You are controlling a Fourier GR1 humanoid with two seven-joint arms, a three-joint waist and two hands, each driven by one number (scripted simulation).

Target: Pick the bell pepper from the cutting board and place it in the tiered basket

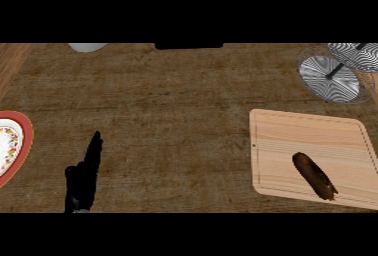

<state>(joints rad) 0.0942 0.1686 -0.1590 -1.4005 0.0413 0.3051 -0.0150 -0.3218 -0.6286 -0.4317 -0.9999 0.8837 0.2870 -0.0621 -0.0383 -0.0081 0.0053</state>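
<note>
A dark reddish-brown, elongated pepper (314,175) lies slantwise on the pale wooden cutting board (295,135) at the right of the counter. The wire tiered basket (336,75) stands at the far right corner, beyond the board, its upper tier overlapping the lower one. My left hand (83,180) shows at the lower left, seen edge-on with its fingers straight and pointing away from me, resting far from the board and holding nothing. My right hand shows nowhere in the view.
A plate (22,131) with a red rim and a patterned centre sits at the left edge. A pale rounded object (87,47) and a black object (188,45) lie at the counter's far edge. Bare brown counter spans the middle.
</note>
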